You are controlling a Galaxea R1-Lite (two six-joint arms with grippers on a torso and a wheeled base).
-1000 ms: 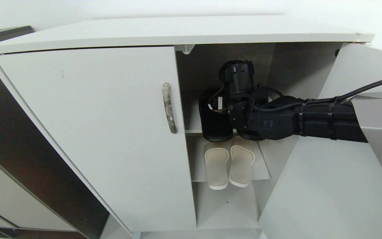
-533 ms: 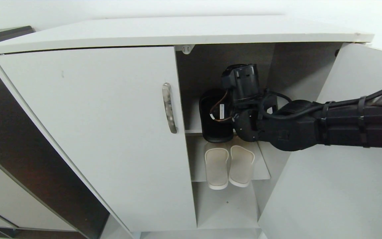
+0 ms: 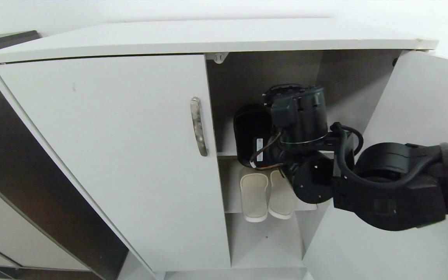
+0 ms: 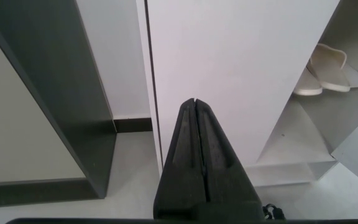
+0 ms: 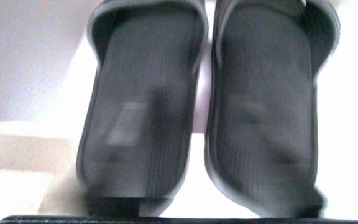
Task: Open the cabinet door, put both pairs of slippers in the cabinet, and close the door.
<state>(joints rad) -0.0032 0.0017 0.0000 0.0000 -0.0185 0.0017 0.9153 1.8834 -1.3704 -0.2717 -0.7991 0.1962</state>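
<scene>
The cabinet (image 3: 208, 37) has its left door (image 3: 111, 155) closed and its right door (image 3: 410, 128) swung open. A pair of black slippers (image 3: 249, 132) lies on the upper shelf, side by side close up in the right wrist view (image 5: 145, 106). A pair of white slippers (image 3: 254, 192) lies on the shelf below and shows again in the left wrist view (image 4: 325, 68). My right arm's wrist (image 3: 300, 116) hangs in the open half, just in front of the black slippers. My left gripper (image 4: 194, 106) is shut on nothing, low before the closed door.
A metal handle (image 3: 198, 126) runs down the closed door's right edge. The bottom compartment (image 3: 265, 243) holds nothing. A dark panel (image 3: 33, 182) stands left of the cabinet. The open door's panel stands close on the right of my arm.
My right arm has drawn back a little toward me at about the same height. The black slippers stay on the upper shelf. The white pair has not moved.
</scene>
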